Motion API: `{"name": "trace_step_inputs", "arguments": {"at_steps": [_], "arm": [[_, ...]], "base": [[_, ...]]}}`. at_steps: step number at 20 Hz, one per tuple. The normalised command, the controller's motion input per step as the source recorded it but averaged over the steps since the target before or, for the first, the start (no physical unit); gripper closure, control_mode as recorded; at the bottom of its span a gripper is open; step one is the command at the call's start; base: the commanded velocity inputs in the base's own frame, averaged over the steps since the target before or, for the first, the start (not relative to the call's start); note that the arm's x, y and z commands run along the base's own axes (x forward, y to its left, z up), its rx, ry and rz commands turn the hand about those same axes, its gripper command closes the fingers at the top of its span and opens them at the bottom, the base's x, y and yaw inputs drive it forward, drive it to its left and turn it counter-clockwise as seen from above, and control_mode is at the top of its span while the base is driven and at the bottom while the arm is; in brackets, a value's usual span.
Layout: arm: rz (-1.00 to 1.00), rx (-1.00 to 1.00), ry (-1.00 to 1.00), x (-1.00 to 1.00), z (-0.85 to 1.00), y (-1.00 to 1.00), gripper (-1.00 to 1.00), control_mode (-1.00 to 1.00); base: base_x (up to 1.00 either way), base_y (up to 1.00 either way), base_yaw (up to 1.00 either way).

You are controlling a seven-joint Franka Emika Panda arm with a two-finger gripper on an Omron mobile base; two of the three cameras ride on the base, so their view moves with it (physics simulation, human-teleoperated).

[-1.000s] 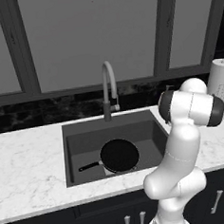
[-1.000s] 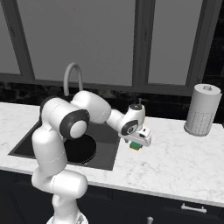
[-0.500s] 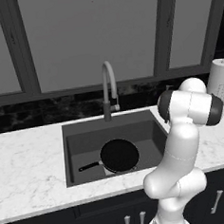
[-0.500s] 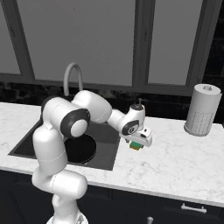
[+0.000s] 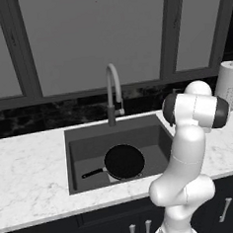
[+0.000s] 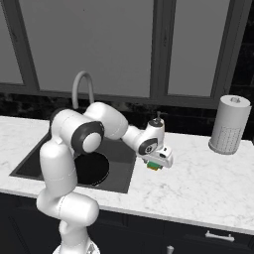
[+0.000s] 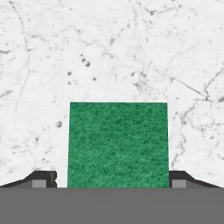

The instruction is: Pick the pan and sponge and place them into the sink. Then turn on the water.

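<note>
The gripper [image 6: 156, 166] is pointing down over the green sponge [image 7: 118, 144], and its two fingertips [image 7: 43, 178] are sitting wide apart, one on each side of the sponge, not squeezing it. The sponge is lying flat on the white marble counter [image 6: 208, 183], just past the sink's [image 5: 86, 150] edge at about 3 o'clock from the basin. The black pan [image 5: 124, 161] is already lying inside the sink with its handle pointing to about 8 o'clock in the left base view, the grey faucet [image 5: 113, 96] is standing at 12 o'clock behind the sink, and a paper towel roll [image 6: 228, 125] is standing on the counter at about 2 o'clock from the gripper.
</note>
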Motion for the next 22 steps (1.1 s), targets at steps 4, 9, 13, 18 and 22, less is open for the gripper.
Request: {"name": "trace_step_inputs", "arguments": {"at_steps": [4, 9, 13, 18, 22], "arm": [[0.00, 0.00, 0.00, 0.06, -0.24, 0.00, 1.00, -1.00], [0.00, 0.00, 0.00, 0.01, 0.00, 0.00, 1.00, -1.00], [0.00, 0.00, 0.00, 0.00, 0.00, 0.00, 1.00, -1.00], [0.00, 0.00, 0.00, 0.00, -0.01, 0.09, 1.00, -1.00], [0.00, 0.00, -0.01, -0.30, 0.11, 0.39, 1.00, -1.00]], "base": [[0.00, 0.00, 0.00], [0.00, 0.00, 0.00], [0.00, 0.00, 0.00], [0.00, 0.00, 0.00], [0.00, 0.00, 0.00]]}}
